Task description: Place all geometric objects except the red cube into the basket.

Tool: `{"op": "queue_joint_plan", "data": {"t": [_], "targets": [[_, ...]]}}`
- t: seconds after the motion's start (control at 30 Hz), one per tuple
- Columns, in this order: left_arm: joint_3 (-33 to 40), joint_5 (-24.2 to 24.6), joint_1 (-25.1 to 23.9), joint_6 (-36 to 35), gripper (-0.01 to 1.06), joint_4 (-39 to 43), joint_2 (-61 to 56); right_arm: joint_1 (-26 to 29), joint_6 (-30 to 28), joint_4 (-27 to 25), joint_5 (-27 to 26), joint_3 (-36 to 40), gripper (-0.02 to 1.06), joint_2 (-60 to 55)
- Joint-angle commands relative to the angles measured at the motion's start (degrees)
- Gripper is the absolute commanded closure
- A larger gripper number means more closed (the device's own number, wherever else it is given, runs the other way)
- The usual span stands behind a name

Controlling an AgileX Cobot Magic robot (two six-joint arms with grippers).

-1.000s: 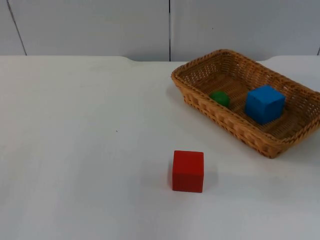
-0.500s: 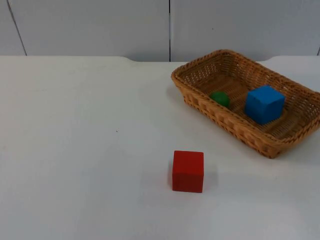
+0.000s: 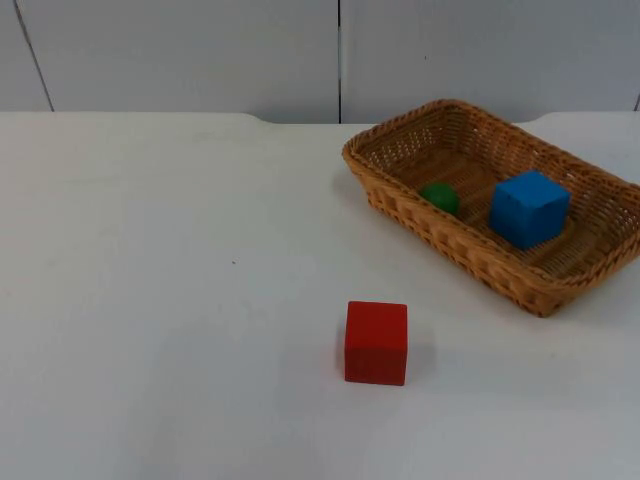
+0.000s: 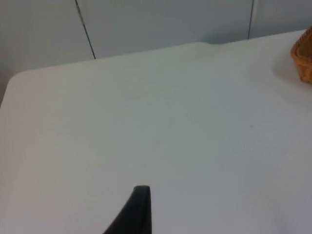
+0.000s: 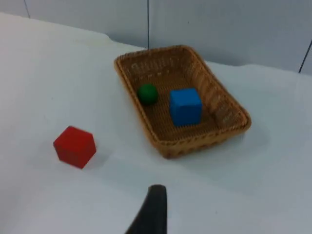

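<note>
Blue cube (image 3: 529, 207) and green ball (image 3: 440, 197) sit inside the basket (image 3: 400, 205) at far right; red cube (image 3: 376, 342) sits alone on the desk (image 3: 180, 300), nearer. Can't tell either tool's state.

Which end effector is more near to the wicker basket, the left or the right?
Probably the right. The right end effector looks onto the whole wicker basket, its blue cube and green ball. The left end effector faces bare table, the basket's edge far off.
</note>
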State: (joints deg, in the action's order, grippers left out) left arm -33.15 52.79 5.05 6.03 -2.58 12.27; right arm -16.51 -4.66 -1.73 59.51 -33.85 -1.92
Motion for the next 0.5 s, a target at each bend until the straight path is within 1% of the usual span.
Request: {"op": "queue_joint_plan", "data": {"t": [0.0, 0.03, 0.07, 0.13, 0.27, 0.33, 0.37, 0.4, 0.47], "targets": [[2.48, 0.41, -0.02, -0.45, 0.0, 0.17, -2.61, -0.17, 0.56, 0.14, 2.43, 0.72, 0.25, 1.92], [3.51, 0.53, -0.02, -0.45, 0.0, 0.05, -4.31, -0.17, 0.56, 0.14, 3.57, 1.37, 0.25, 1.92], [3.75, 0.52, -0.02, -0.56, 0.0, -0.39, -5.67, -0.17, 0.56, 0.27, 5.79, 1.65, 0.25, 1.92], [3.75, 0.52, -0.02, -0.58, 0.0, -1.0, -9.29, -0.17, 0.29, 0.48, 6.67, 2.52, 0.25, 1.92], [3.75, 0.67, -0.02, -0.58, 0.0, -1.14, -12.27, -0.17, -0.49, -0.08, 4.55, 2.9, 0.25, 1.92], [3.23, 3.5, -0.02, -1.3, 0.0, -2.17, -12.27, -0.17, -0.49, -0.08, 2.43, 4.31, 0.25, 1.92], [3.23, 4.87, -0.02, -1.43, 0.0, -3.12, -12.27, -0.17, -0.49, -0.08, 2.43, 4.31, 0.25, 1.92], [3.23, 4.87, -0.02, -1.43, 0.0, -3.12, -12.27, -0.17, -0.49, -0.08, 2.43, 4.31, 0.25, 1.92], [3.6, 6.76, -0.02, -1.99, 0.0, -4.8, -12.27, -0.17, -0.49, -0.08, 2.43, 4.31, 0.25, 1.92]]}}
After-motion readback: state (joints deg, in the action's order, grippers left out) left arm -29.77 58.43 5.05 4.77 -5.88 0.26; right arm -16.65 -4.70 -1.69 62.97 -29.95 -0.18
